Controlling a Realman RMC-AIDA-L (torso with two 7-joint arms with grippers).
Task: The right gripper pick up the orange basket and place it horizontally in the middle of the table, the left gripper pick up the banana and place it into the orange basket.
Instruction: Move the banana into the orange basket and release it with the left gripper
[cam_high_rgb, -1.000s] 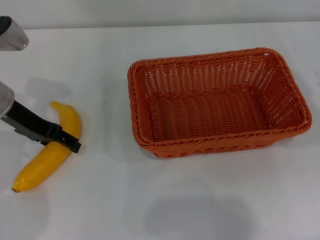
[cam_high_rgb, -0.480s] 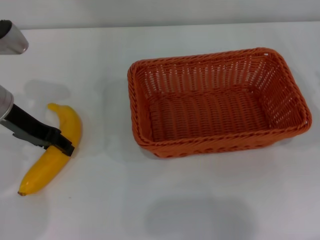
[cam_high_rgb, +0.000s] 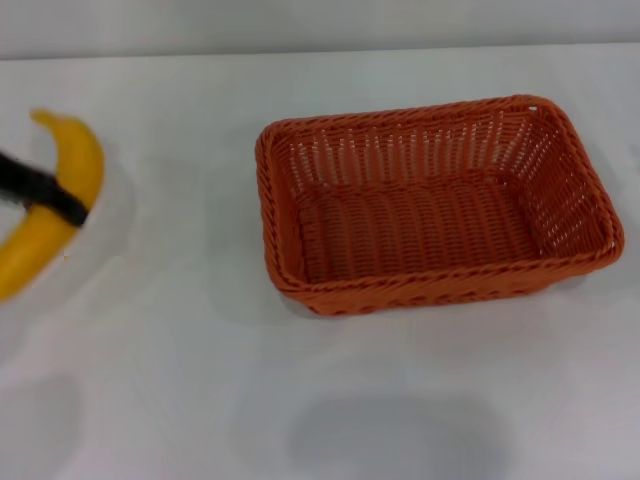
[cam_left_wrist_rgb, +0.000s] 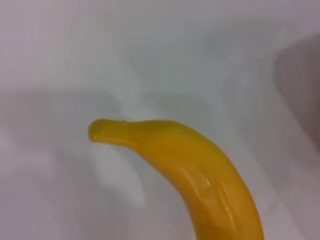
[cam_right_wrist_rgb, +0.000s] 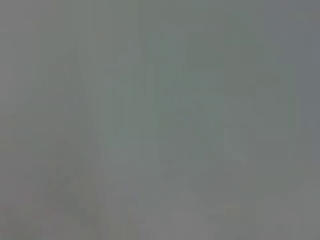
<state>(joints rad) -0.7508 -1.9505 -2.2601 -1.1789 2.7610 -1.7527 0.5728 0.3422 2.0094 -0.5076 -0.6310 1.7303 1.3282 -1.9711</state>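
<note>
At the far left edge of the head view, the yellow banana (cam_high_rgb: 62, 190) hangs above the white table (cam_high_rgb: 200, 380), with my left gripper (cam_high_rgb: 62, 206) shut across its middle. The left wrist view shows the banana (cam_left_wrist_rgb: 200, 170) close up, its stem end free over the tabletop. The orange basket (cam_high_rgb: 436, 205) lies lengthwise right of centre on the table, well to the right of the banana, and holds nothing. My right gripper is outside every view; the right wrist view is a plain grey blur.
White tabletop stretches between the banana and the basket and along the front. A soft shadow (cam_high_rgb: 395, 435) falls on the table in front of the basket.
The left gripper has lifted the banana off the table, and it has moved up and toward the left edge of the head view. The basket has stayed put.
</note>
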